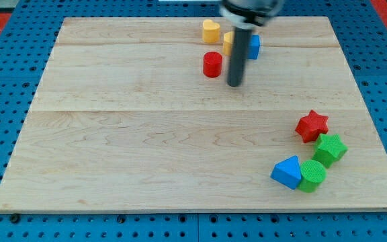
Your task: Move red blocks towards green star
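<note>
A red cylinder (212, 64) stands near the view's top centre. A red star (312, 126) lies at the view's right, touching the green star (330, 148) just below it. My tip (234, 84) sits just right of and slightly below the red cylinder, a small gap apart from it. The rod rises from the tip to the view's top edge.
A yellow heart (211, 31) lies above the red cylinder. A yellow block (228, 42) and a blue block (252, 46) are partly hidden behind the rod. A blue block (287, 172) and a green cylinder (312, 175) lie below the green star. The wooden board (113, 134) has its edge near them.
</note>
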`<state>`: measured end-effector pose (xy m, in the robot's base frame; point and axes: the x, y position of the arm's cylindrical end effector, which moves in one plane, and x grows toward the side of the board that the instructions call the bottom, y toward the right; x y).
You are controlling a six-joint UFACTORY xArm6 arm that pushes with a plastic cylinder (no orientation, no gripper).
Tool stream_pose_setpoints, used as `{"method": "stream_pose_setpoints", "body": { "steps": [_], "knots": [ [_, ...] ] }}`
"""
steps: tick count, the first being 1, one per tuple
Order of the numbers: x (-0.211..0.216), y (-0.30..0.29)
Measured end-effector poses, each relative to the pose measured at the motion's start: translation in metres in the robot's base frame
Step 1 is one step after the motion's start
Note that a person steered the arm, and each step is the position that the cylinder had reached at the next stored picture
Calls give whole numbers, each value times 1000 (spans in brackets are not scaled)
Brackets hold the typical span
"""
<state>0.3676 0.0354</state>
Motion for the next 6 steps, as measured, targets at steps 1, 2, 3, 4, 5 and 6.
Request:
{"method": "stream_pose_setpoints", "body": {
  "steps": [1,2,3,4,5,6],
  "knots": [
    [-8,-82],
    [-59,-16],
    [-10,52],
    [70,70],
    [77,67],
    [108,86]
  ]
}}
